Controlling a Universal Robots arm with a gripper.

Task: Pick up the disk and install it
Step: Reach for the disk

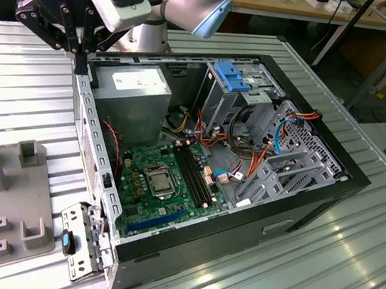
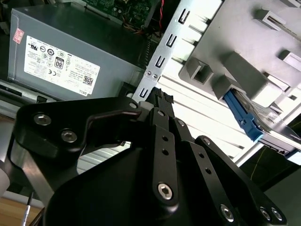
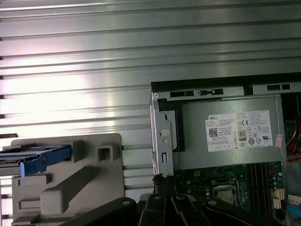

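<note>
The disk (image 3: 40,157), grey metal in a bright blue carrier, rests in a slot at the edge of the grey fixture (image 3: 84,183); in the second wrist view the disk (image 2: 245,120) lies beyond the grey blocks. My gripper (image 1: 82,63) hangs over the open computer case's rear corner, beside the power supply (image 1: 131,100) and well apart from the disk. In both wrist views the black fingers meet with nothing between them: gripper (image 2: 160,96), gripper (image 3: 164,180).
The open computer case (image 1: 300,203) lies on the ribbed metal table (image 1: 318,277), showing the motherboard (image 1: 167,177), loose cables and a blue-tabbed drive cage (image 1: 231,74). The grey fixture (image 1: 6,197) with upright blocks sits at the exterior view's left.
</note>
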